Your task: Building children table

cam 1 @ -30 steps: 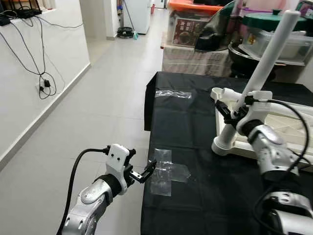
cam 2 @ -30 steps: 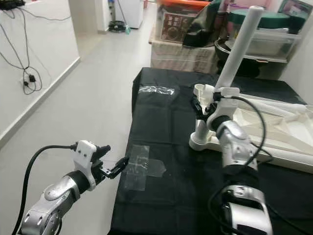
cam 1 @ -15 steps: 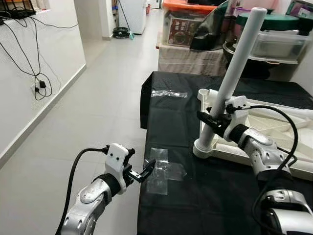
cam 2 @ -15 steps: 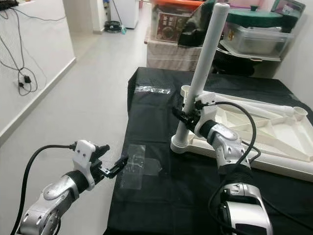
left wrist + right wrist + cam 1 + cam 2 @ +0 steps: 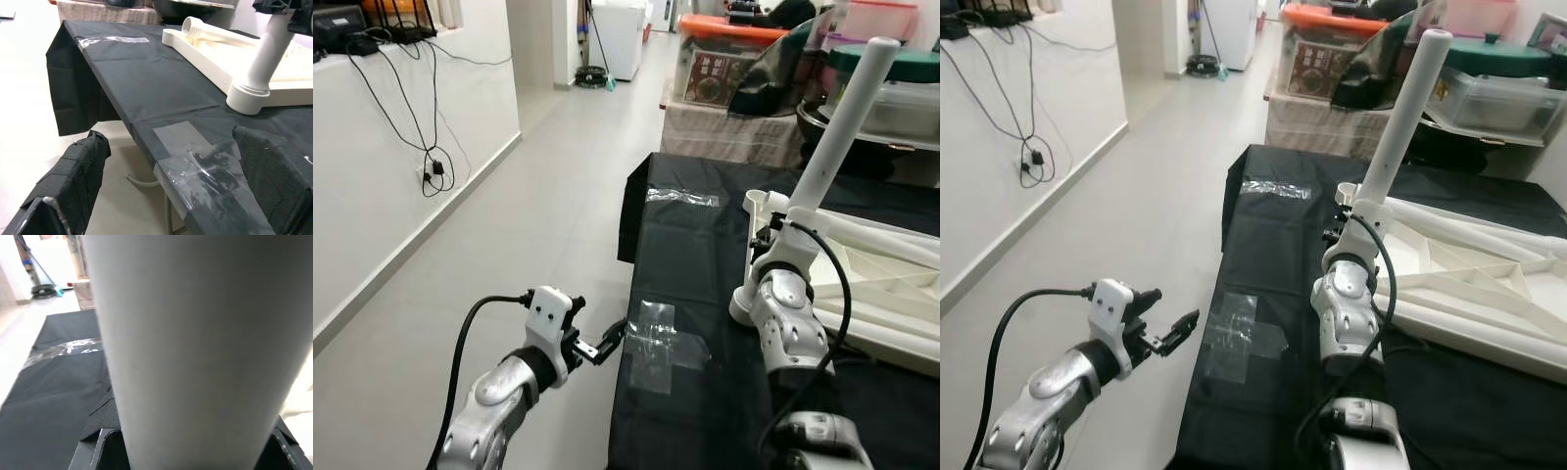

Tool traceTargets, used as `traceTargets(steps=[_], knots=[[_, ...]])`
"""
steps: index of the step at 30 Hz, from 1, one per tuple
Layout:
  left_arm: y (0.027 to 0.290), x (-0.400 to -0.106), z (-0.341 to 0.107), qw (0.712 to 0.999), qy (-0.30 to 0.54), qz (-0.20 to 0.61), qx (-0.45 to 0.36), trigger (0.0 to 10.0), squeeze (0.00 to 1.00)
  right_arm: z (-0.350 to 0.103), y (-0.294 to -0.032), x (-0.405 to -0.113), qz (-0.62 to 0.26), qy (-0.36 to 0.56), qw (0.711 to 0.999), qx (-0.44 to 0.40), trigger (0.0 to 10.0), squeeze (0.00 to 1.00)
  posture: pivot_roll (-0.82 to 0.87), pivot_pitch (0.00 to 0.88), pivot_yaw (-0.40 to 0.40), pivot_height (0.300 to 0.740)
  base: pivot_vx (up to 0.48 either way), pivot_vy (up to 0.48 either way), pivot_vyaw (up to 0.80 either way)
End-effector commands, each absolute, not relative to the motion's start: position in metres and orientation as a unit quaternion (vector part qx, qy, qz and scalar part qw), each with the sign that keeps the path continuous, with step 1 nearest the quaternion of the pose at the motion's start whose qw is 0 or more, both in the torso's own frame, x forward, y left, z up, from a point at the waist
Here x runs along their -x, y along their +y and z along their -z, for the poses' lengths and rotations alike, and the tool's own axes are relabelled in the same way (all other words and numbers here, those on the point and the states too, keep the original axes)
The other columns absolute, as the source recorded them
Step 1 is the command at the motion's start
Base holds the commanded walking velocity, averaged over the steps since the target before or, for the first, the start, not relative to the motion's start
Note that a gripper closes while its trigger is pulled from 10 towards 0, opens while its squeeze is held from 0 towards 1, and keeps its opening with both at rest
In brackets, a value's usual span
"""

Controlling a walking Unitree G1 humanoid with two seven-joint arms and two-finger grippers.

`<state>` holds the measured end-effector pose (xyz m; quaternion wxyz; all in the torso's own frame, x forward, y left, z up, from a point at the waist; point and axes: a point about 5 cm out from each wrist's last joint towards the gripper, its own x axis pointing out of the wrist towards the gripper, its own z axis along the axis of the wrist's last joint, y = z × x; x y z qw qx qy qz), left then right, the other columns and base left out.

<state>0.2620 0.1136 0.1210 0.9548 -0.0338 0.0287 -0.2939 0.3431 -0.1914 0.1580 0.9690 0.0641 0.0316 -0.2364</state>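
A white table leg stands tilted, its wide foot at the near corner of the upside-down white table top. My right gripper is shut on the leg low down; up close the leg sits between its black fingers. A second leg lies along the table top. My left gripper hangs open beside the black table's left edge, level with a clear tape patch. Nothing is between its fingers.
A black cloth covers the work table, with another tape strip near its far left corner. Boxes and plastic tubs crowd the back. Open tiled floor lies to the left, by a white wall with hanging cables.
The camera has shifted. My right forearm has swung to the left, still gripping the leg, which stays on the corner. My left gripper holds the same pose by the tape.
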Motion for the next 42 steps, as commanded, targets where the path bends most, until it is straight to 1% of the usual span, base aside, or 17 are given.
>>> traceTargets(steps=[1, 7, 8, 9, 10, 11, 15, 16, 20, 21, 22, 25, 28, 37, 38, 39, 42], knots=[[0.112, -0.26, -0.119, 0.954, 0.035, 0.296, 0.031, 10.0, 0.0, -0.13, -0.192, -0.334, 0.252, 0.104, 0.961, -0.056, 0.0, 0.0, 0.08, 0.0, -0.086, 0.74, 0.0, 0.0, 0.0], [0.109, -0.261, -0.119, 0.954, 0.034, 0.296, 0.036, 10.0, 0.0, -0.138, -0.194, -0.343, 0.249, 0.108, 0.961, -0.05, 0.4, 0.0, 0.07, 0.0, -0.087, 0.74, 0.0, 0.0, 0.0], [0.107, -0.261, -0.119, 0.953, 0.032, 0.298, 0.039, 10.0, 0.0, -0.149, -0.203, -0.354, 0.198, 0.087, 0.975, -0.057, 10.0, 0.0, 0.08, 0.0, -0.089, 0.74, 0.0, 0.0, 0.0], [0.108, -0.261, -0.119, 0.953, 0.033, 0.298, 0.039, 10.0, 0.0, -0.158, -0.211, -0.355, 0.195, 0.066, 0.977, -0.05, 10.0, 0.9, 0.07, 0.0, -0.088, 0.74, 0.0, 0.0, 0.0], [0.108, -0.261, -0.119, 0.953, 0.033, 0.298, 0.039, 10.0, 0.0, -0.158, -0.211, -0.355, 0.195, 0.066, 0.977, -0.05, 10.0, 0.9, 0.07, 0.0, -0.088, 0.74, 0.0, 0.0, 0.0], [0.109, -0.261, -0.119, 0.953, 0.033, 0.298, 0.038, 10.0, 0.0, -0.164, -0.216, -0.355, 0.198, 0.051, 0.978, -0.043, 10.0, 1.0, 0.07, 0.0, -0.088, 0.74, 0.0, 0.0, 0.0], [0.112, -0.261, -0.118, 0.954, 0.035, 0.295, 0.037, 10.0, 0.0, -0.176, -0.23, -0.357, 0.197, 0.034, 0.979, -0.041, 10.0, 1.0, 0.07, 0.0, -0.085, 0.74, 0.0, 0.0, 0.0], [0.112, -0.26, -0.118, 0.954, 0.035, 0.295, 0.036, 10.0, 0.0, -0.181, -0.235, -0.359, 0.183, 0.033, 0.981, -0.048, 10.0, 0.06, 0.07, 0.0, -0.084, 0.74, 0.0, 0.0, 0.0], [0.111, -0.26, -0.119, 0.954, 0.035, 0.295, 0.037, 10.0, 0.0, -0.189, -0.236, -0.363, 0.115, 0.025, 0.99, -0.08, 10.0, 0.0, 0.08, 0.0, -0.079, 0.74, 0.0, 0.0, 0.0], [0.111, -0.26, -0.119, 0.954, 0.035, 0.297, 0.037, 10.0, 0.0, -0.193, -0.233, -0.364, 0.033, 0.012, 0.996, -0.083, 10.0, 0.0, 0.07, 0.0, -0.072, 0.74, 0.0, 0.0, 0.0], [0.111, -0.26, -0.119, 0.954, 0.035, 0.297, 0.037, 10.0, 0.0, -0.193, -0.233, -0.364, 0.033, 0.012, 0.996, -0.083, 10.0, 0.0, 0.07, 0.0, -0.072, 0.74, 0.0, 0.0, 0.0], [0.112, -0.261, -0.119, 0.953, 0.036, 0.299, 0.034, 10.0, 0.0, -0.2, -0.229, -0.364, -0.118, 0.003, 0.992, -0.05, 10.0, 0.0, 0.07, 0.0, -0.076, 0.74, 0.0, 0.0, 0.0], [0.113, -0.263, -0.12, 0.953, 0.035, 0.299, 0.032, 10.0, 0.0, -0.206, -0.224, -0.363, -0.202, 0.003, 0.979, -0.037, 10.0, 0.0, 0.08, 0.0, -0.076, 0.74, 0.0, 0.0, 0.0], [0.112, -0.261, -0.119, 0.953, 0.035, 0.3, 0.031, 10.0, 0.0, -0.206, -0.212, -0.367, -0.289, 0.007, 0.957, -0.018, 10.0, 0.0, 0.09, 0.0, -0.079, 0.74, 0.0, 0.0, 0.0], [0.113, -0.262, -0.119, 0.953, 0.034, 0.299, 0.029, 10.0, 0.0, -0.206, -0.213, -0.369, -0.287, 0.001, 0.958, -0.029, 4.1, 0.0, 0.09, 0.0, -0.081, 0.74, 0.0, 0.0, 0.0], [0.114, -0.263, -0.12, 0.953, 0.033, 0.298, 0.028, 10.0, 0.0, -0.207, -0.213, -0.371, -0.288, -0.005, 0.957, -0.043, 0.0, 0.0, 0.1, 0.0, -0.082, 0.74, 0.0, 0.0, 0.0], [0.115, -0.264, -0.121, 0.954, 0.032, 0.297, 0.027, 10.0, 0.0, -0.208, -0.216, -0.373, -0.274, -0.016, 0.959, -0.064, 0.0, 0.0, 0.1, 0.0, -0.082, 0.74, 0.0, 0.0, 0.0]])
